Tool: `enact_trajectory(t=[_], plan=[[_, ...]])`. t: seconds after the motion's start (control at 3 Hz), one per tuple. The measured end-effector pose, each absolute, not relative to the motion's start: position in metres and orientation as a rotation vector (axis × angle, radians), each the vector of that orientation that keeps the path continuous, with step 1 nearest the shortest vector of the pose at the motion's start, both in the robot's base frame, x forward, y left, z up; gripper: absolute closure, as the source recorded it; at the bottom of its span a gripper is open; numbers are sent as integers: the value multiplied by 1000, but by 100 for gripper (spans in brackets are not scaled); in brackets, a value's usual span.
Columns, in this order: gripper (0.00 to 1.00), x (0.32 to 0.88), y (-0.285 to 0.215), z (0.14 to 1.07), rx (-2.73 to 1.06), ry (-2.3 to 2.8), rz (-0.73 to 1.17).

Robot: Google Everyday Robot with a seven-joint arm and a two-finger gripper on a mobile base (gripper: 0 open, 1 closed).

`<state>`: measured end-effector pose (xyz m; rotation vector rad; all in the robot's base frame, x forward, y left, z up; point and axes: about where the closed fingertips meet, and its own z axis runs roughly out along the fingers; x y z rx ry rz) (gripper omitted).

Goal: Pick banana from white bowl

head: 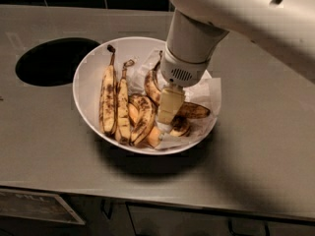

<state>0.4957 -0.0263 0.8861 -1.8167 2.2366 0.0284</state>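
With gripper (170,118) down in bowl (87,75) at frame centre, seemingly on banana (193,111) right of centre; open or closed, cannot tell. Could slip off the curved skin, snag the paper (209,90) beneath, or drag neighbouring bananas (108,97) along.

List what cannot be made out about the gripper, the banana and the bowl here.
1. Middle of the banana, camera view: hidden behind the gripper, which is down in the white bowl.
2. Whether the gripper touches the banana: its own body covers the contact.
3. Bowl's back-right rim: hidden by the arm and white paper.
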Motion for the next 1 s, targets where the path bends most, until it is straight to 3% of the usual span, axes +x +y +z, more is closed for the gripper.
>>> enact_trajectory(t=[0.67,1.0], plan=[[33,500,-24,882,-1837,2252,-67],[51,500,-24,882,-1837,2252,-67]])
